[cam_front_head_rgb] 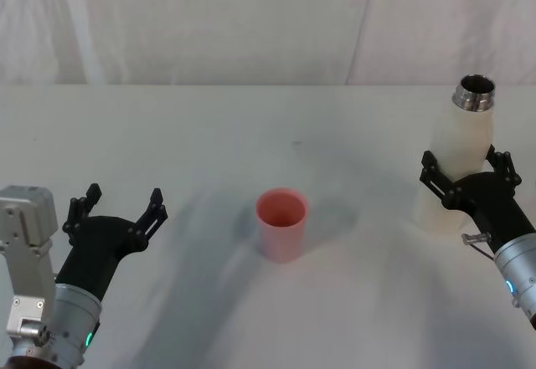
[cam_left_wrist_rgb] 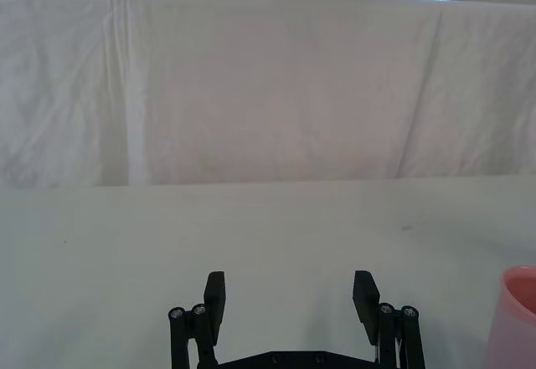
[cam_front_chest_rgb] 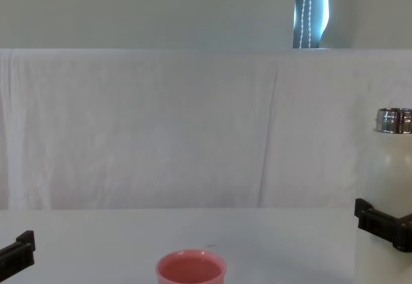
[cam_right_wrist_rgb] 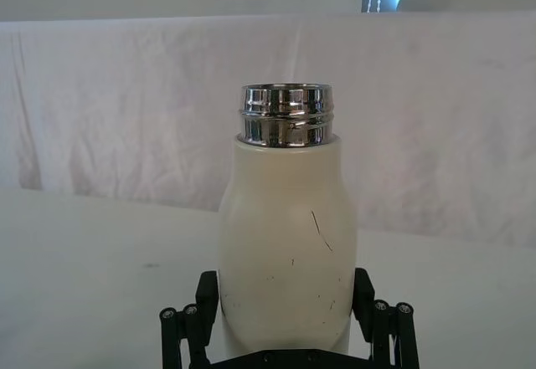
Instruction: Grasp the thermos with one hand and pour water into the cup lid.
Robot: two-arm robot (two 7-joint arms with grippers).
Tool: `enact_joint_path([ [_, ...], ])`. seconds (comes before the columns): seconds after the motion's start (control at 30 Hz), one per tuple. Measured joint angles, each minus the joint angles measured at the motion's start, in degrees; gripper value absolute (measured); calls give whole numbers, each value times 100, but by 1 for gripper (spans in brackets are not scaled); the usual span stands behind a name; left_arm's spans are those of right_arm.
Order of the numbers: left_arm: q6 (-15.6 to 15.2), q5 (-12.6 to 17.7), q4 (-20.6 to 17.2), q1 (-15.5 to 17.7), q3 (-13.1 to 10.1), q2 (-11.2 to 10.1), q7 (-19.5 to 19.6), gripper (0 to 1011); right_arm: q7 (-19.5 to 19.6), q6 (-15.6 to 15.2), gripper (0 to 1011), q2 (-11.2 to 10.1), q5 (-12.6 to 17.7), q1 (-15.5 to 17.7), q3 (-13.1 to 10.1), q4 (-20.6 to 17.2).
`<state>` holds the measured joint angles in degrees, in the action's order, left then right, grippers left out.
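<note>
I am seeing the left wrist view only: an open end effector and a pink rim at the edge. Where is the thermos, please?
Observer: The thermos stands upright on the right side of the table, well to the right of the cup lid.
Operator: My left end effector is open and idle. Does the right arm have the thermos?
Observer: The right end effector is around its lower body, jaws spread on either side and not clearly squeezing.
Operator: Is a cap on it?
Observer: No, the steel neck is open.
</note>
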<state>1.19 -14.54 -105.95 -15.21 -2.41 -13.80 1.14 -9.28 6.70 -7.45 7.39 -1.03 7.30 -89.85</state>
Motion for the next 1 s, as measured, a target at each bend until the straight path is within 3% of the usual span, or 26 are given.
enact_joint_path([
  [1.0, 0, 0, 0, 0, 0, 0, 0, 1001, -52, -85, 1003, -78, 100, 195, -53, -225],
])
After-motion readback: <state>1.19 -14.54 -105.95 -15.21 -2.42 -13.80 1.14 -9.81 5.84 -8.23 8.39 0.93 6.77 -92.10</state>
